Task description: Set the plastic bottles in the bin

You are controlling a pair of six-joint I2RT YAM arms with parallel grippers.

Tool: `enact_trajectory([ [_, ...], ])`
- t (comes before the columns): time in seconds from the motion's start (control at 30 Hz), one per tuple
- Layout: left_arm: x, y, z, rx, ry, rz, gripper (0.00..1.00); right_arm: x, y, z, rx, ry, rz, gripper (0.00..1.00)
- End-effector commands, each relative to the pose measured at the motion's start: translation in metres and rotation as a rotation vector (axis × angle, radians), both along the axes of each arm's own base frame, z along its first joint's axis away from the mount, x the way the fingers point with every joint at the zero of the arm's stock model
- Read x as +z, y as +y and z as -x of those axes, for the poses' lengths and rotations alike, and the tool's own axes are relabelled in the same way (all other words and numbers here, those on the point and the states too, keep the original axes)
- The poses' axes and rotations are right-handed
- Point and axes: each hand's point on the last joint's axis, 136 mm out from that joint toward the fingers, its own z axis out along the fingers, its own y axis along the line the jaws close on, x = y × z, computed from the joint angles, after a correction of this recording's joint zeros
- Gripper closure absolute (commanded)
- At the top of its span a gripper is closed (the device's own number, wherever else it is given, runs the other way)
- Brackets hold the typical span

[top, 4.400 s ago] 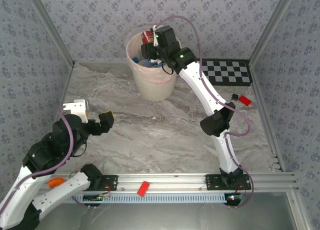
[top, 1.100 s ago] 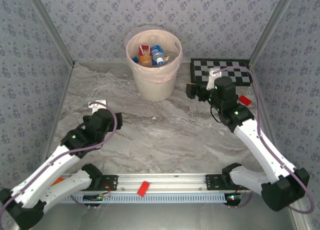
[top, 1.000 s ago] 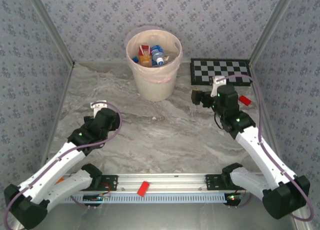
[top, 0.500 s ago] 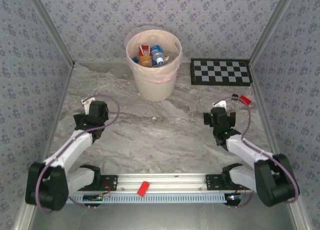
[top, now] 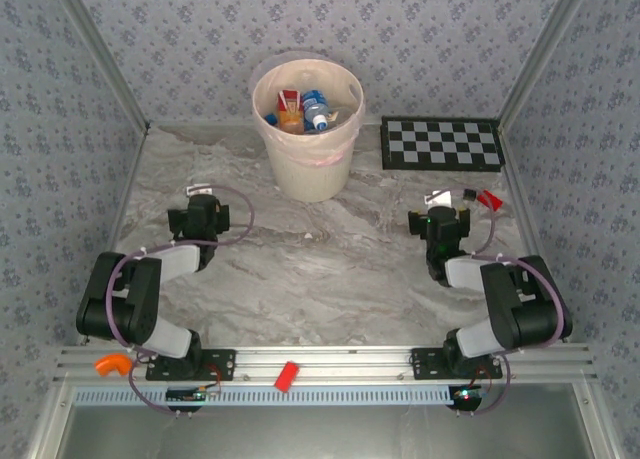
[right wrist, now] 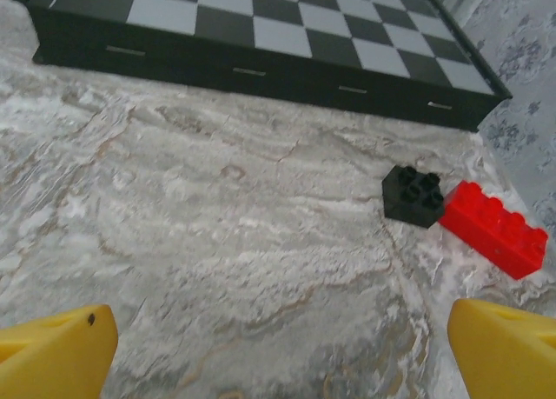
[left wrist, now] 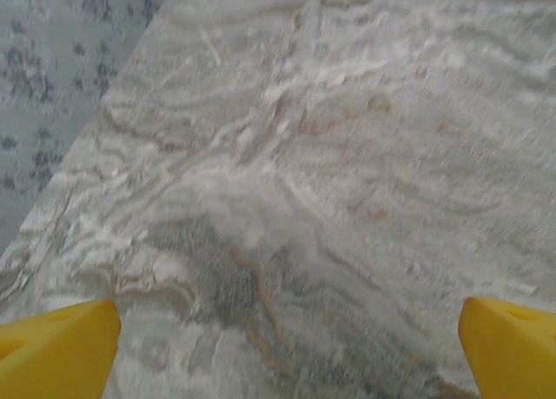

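- Peach-cream bin (top: pixel 306 174) stands at the back of the marbled table (top: pixel 330 269), with the plastic bottles (top: pixel 303 109) lying inside it
- Left gripper (left wrist: pixel 282 351): spread wide and empty, over bare table
- Right gripper (right wrist: pixel 278 347): likewise spread and empty, near a black brick (right wrist: pixel 415 196) and a red brick (right wrist: pixel 495 228)
- The job looks done; park both arms low, avoiding the bricks

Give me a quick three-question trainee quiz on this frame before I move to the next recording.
1. True or false: plastic bottles lie inside the bin.
2. What lies beside the red brick? A) black brick B) orange cup C) spoon
3. Fill in: the left pincer and right pincer are both ___.
Key: 1 true; 2 A; 3 open.
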Motion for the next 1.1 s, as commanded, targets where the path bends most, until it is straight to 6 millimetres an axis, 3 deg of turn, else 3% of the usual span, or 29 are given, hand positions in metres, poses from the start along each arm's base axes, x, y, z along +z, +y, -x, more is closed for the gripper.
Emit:
enact_trajectory([
  [0.0,0.018,-0.003,-0.01,-0.089,-0.162,0.028,0.0,0.016,-0.004,-0.007,0.03,-0.1,-0.042,0.01],
  [0.2,-0.001,0.006,-0.006,-0.115,-0.184,0.133,0.0,0.004,-0.011,-0.001,0.09,-0.165,-0.145,0.01],
  [0.33,0.001,0.006,-0.013,-0.143,-0.178,0.159,0.0,0.003,-0.004,-0.002,0.122,-0.134,-0.134,0.01],
  [0.57,-0.002,0.007,-0.012,-0.142,-0.151,0.174,0.0,-0.002,-0.023,-0.013,0.014,-0.08,-0.167,0.0],
  [1.07,-0.002,0.007,-0.012,-0.142,-0.153,0.176,0.0,-0.003,-0.021,-0.015,0.035,-0.07,-0.194,0.0],
])
